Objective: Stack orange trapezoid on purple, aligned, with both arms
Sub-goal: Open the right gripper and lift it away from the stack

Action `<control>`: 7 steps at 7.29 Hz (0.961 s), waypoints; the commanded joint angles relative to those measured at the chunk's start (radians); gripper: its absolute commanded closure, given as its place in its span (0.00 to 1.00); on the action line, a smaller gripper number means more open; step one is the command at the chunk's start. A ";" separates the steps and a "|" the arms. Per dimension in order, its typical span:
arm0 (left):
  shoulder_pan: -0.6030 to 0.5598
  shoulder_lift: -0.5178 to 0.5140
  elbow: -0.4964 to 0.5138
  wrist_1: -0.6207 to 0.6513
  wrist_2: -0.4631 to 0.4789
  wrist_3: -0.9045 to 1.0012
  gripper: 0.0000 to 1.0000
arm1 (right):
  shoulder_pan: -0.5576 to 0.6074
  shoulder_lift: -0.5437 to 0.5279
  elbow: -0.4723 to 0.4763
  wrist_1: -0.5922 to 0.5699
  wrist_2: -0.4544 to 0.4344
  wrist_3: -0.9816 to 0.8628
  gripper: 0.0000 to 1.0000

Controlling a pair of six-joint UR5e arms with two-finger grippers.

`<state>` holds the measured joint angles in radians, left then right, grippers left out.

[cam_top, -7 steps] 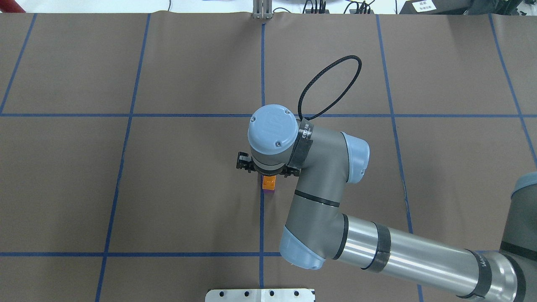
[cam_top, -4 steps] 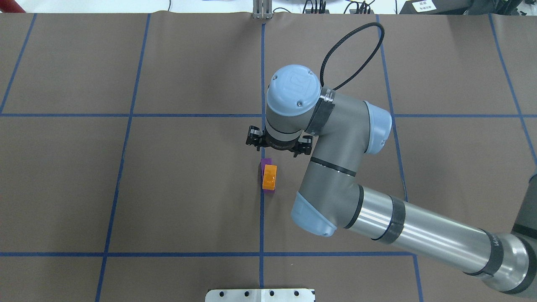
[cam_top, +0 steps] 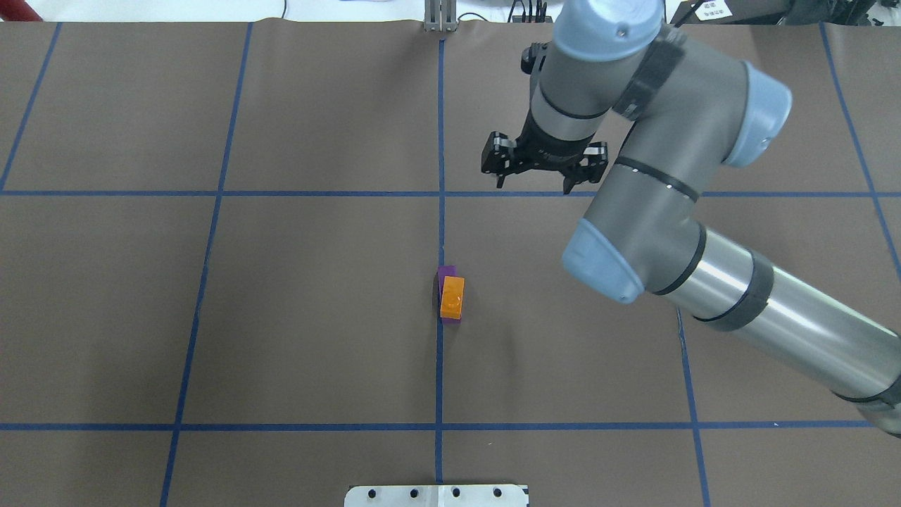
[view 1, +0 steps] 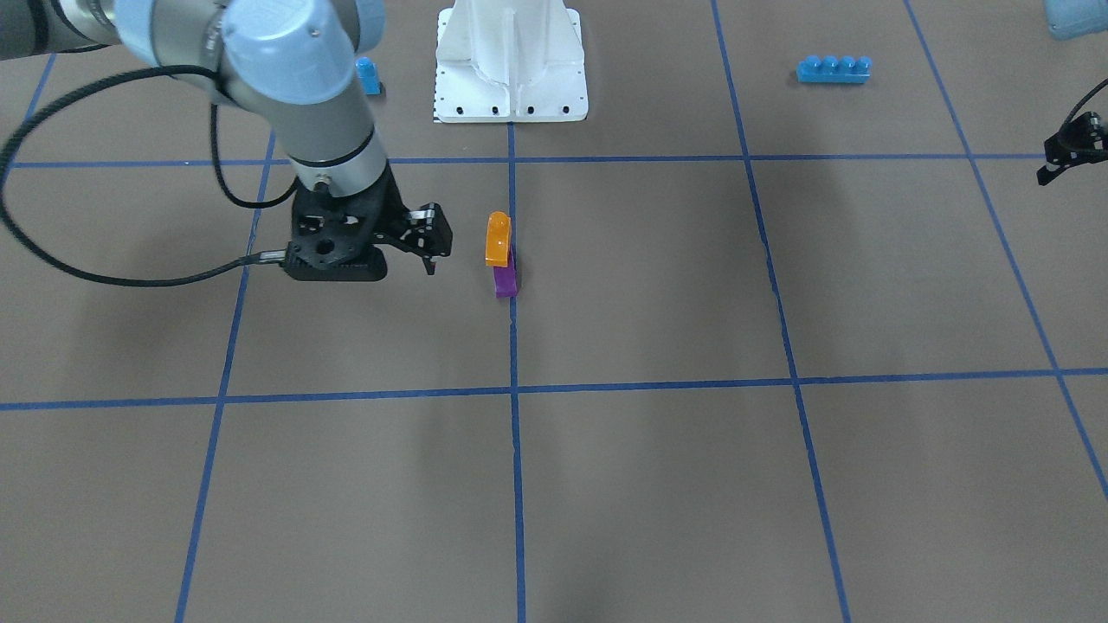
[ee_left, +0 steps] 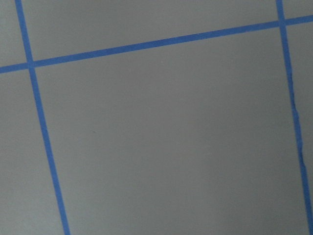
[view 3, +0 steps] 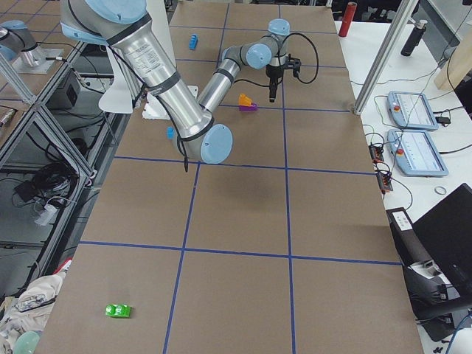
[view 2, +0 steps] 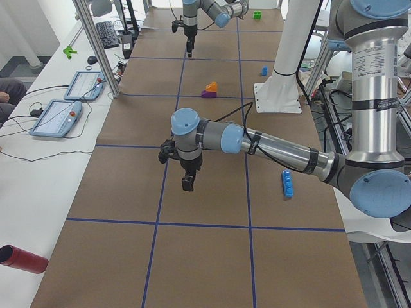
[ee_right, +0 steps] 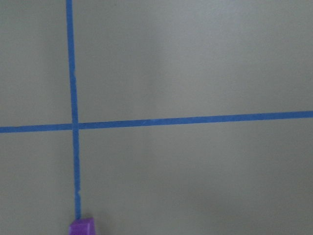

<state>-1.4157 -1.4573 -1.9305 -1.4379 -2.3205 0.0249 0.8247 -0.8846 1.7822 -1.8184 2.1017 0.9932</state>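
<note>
The orange trapezoid [cam_top: 451, 297] sits on top of the purple brick [cam_top: 446, 272] at the table's middle, on a blue tape line. Both also show in the front view, the orange trapezoid [view 1: 497, 239] above the purple brick [view 1: 505, 280]. My right gripper [cam_top: 533, 184] is open and empty, raised, and well away from the stack toward the far right. In the front view my right gripper [view 1: 428, 255] hangs beside the stack without touching it. My left gripper [view 1: 1052, 169] shows only partly at the view's edge, far from the stack; I cannot tell if it is open.
A long blue four-stud brick [view 1: 834, 69] and a small blue brick [view 1: 369, 76] lie near the white base pedestal [view 1: 511, 61]. A green brick [view 3: 117, 311] lies at one table end. A red cylinder [view 2: 22, 258] lies off the mat.
My right arm has risen from over the stack and swung toward the far right. The orange trapezoid has stayed on the purple brick.
</note>
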 commanded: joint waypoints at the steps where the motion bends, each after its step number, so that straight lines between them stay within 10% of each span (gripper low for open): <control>1: -0.069 0.075 0.057 -0.041 0.010 0.032 0.00 | 0.196 -0.171 0.057 -0.012 0.117 -0.309 0.00; 7: -0.146 0.060 0.085 -0.061 -0.011 0.111 0.00 | 0.657 -0.689 0.059 -0.006 0.182 -1.186 0.00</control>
<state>-1.5488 -1.3963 -1.8382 -1.5090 -2.3223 0.1037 1.4084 -1.4770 1.8415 -1.8252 2.2863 -0.0866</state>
